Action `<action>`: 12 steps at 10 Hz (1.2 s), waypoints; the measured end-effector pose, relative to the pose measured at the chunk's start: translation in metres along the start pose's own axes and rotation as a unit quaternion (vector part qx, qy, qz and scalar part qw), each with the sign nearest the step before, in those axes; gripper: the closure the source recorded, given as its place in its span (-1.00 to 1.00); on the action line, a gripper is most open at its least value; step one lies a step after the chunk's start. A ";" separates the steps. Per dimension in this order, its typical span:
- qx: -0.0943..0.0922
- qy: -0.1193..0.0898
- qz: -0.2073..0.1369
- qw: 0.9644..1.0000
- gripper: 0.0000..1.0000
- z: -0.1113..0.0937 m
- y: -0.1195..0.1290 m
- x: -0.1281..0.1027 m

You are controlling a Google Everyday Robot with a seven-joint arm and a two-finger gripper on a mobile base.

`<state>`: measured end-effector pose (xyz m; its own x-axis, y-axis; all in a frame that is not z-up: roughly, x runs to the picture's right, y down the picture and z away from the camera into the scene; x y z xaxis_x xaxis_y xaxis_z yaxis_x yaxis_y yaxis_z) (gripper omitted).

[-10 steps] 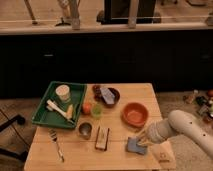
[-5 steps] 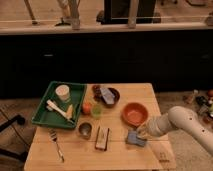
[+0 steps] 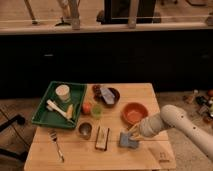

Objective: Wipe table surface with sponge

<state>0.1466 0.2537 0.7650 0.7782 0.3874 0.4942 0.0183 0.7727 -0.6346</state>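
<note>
Hand on the blue sponge at the near right of the wooden surface

The white arm (image 3: 175, 122) reaches in from the right and its hand (image 3: 134, 131) sits low on the far edge of the blue sponge (image 3: 127, 140), which lies flat on the surface (image 3: 75, 155) just near of the orange bowl (image 3: 135, 112); whether the hand is clamped on the sponge or only pressing on it, I cannot tell. Left of the sponge lies a brown and white block (image 3: 102, 138), then a small metal cup (image 3: 85, 130), and a fork (image 3: 56, 143) near the left edge. A green tray (image 3: 45, 102) at the far left holds a white cup (image 3: 62, 92). Between tray and orange bowl stand a green cup (image 3: 97, 110) and a dark bowl (image 3: 108, 95).
</note>
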 end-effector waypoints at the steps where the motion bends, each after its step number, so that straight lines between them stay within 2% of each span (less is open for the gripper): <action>1: -0.006 -0.001 -0.005 1.000 0.91 -0.001 0.008 0.000; 4: -0.010 0.014 -0.001 1.000 0.91 -0.011 0.023 0.015; 6: -0.002 0.033 0.023 0.999 0.91 -0.022 0.020 0.042; 8: 0.013 0.050 0.044 0.998 0.91 -0.028 0.009 0.059; 10: 0.027 0.057 0.048 0.997 0.91 -0.029 -0.005 0.061; 12: 0.034 0.054 0.043 0.997 0.91 -0.025 -0.014 0.057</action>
<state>0.2060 0.2521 0.7876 0.8376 0.4008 0.3711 -0.0917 0.7729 -0.6278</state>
